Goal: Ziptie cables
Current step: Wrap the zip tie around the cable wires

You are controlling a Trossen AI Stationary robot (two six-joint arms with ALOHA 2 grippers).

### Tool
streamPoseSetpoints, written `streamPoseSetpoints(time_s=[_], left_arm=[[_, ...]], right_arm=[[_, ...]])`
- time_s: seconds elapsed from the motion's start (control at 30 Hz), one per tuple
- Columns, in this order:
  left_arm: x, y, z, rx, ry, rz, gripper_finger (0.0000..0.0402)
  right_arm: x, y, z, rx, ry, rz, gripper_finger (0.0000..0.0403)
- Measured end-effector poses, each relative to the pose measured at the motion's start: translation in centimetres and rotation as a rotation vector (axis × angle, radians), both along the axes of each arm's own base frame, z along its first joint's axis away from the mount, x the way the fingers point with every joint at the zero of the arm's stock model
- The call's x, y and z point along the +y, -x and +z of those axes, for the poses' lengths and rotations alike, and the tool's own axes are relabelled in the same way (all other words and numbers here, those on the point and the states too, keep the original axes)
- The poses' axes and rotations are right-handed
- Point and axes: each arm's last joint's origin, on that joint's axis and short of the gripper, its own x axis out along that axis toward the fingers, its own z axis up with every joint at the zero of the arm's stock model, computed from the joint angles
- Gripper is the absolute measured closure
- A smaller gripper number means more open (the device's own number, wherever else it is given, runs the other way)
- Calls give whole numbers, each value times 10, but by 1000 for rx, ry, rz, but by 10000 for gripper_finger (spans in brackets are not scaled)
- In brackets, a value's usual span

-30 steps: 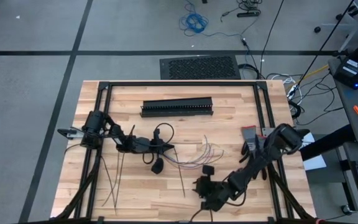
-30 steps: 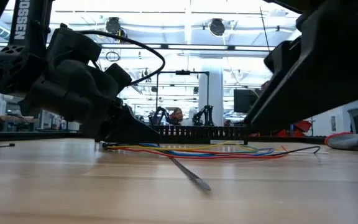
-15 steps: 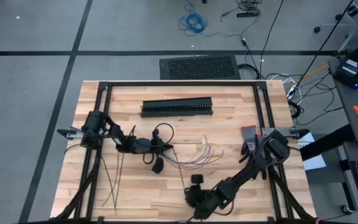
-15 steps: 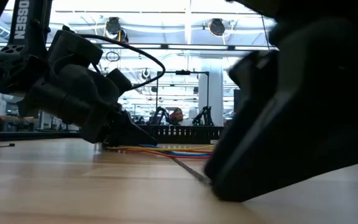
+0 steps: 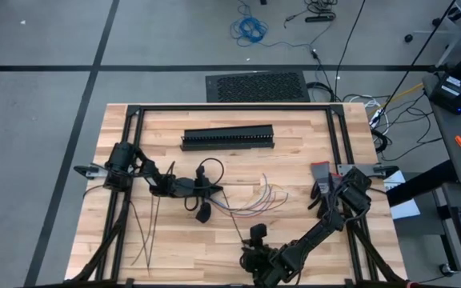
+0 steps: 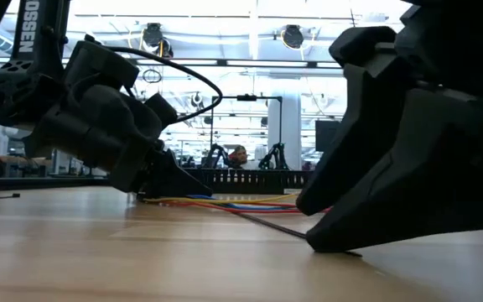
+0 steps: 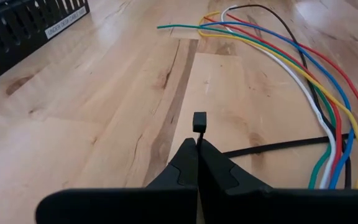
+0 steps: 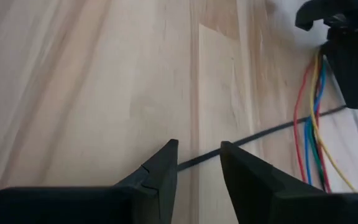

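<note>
Left pincer (image 7: 197,163) pinching one ziptie's (image 7: 199,122) head beside the cables (image 7: 316,106), right pincer (image 8: 194,163) spread astride its tail to thread it.

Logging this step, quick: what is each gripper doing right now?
Left gripper: shut on a ziptie, beside the cables.
Right gripper: open, fingers either side of the same ziptie's tail, not yet gripping it.
</note>
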Motion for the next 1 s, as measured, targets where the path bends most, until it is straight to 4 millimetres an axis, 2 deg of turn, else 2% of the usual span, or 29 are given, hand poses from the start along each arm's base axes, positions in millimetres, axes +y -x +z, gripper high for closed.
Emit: streamPoseSetpoints(time_s=[0.27, 0.5, 0.63, 0.83, 1.0], left_arm=[[0, 0, 0, 2, 0, 0, 402], [1, 0, 0, 3, -5, 1, 402], [1, 0, 0, 4, -8, 0, 402], [1, 0, 0, 4, -9, -1, 402], [1, 0, 0, 5, -7, 0, 402]], right_arm=[[14, 15, 1, 0, -70, -26, 285], [32, 22, 14, 26, -147, -28, 285], [31, 16, 12, 17, -141, -24, 285], [21, -2, -6, 23, -93, -10, 285], [19, -4, -10, 4, -62, -22, 285]])
